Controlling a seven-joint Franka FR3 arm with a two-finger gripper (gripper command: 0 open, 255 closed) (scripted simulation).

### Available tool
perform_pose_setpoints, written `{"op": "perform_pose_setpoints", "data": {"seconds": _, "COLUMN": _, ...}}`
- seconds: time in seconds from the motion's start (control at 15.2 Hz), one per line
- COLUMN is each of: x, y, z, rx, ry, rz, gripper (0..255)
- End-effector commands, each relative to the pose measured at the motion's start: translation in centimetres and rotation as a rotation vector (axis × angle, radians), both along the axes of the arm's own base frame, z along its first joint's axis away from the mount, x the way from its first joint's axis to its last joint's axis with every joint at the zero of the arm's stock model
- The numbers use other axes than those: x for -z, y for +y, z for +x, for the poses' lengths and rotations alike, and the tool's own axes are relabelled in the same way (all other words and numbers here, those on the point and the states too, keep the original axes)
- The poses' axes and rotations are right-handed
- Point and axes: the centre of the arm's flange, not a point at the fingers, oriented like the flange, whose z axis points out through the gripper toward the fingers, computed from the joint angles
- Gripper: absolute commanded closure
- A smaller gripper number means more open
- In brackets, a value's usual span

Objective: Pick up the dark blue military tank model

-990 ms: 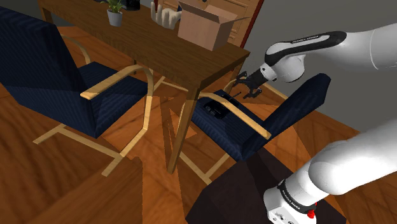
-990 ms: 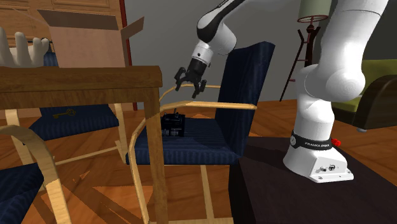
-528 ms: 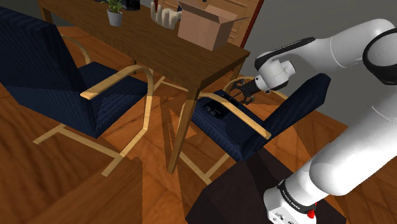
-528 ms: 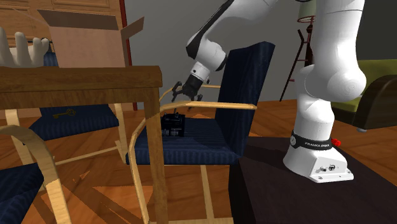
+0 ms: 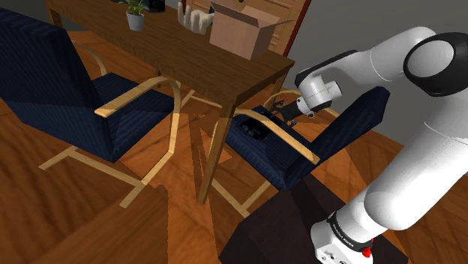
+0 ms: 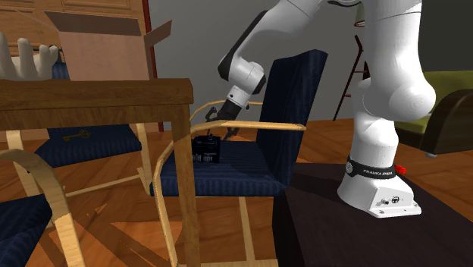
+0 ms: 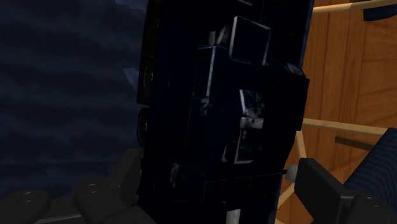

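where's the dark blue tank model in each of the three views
shoulder view: dark blue tank model sits right of centre on the navy armchair seat.
second exterior view: tank left of centre, just right of the wooden table leg.
wrist view: tank in the middle, between the open gripper fingers.
shared landmark: the navy seat under it.

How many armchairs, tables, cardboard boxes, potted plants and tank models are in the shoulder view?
Armchairs: 2
Table: 1
Cardboard box: 1
Potted plant: 1
Tank model: 1
Total: 6
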Motion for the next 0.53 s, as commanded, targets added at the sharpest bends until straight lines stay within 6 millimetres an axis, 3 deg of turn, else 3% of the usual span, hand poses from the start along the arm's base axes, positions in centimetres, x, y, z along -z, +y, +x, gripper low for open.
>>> {"op": "perform_pose_setpoints", "data": {"seconds": 0.0, "x": 0.3, "y": 0.03, "z": -0.05, "rx": 0.0, "ry": -0.001, "rz": 0.0, "gripper": 0}}
{"op": "perform_pose_setpoints", "data": {"seconds": 0.07, "x": 0.27, "y": 0.03, "z": -0.05, "rx": 0.0, "ry": -0.001, "rz": 0.0, "gripper": 255}}
{"op": "perform_pose_setpoints", "data": {"seconds": 0.46, "x": 0.26, "y": 0.03, "z": -0.07, "rx": 0.0, "ry": -0.001, "rz": 0.0, "gripper": 255}}
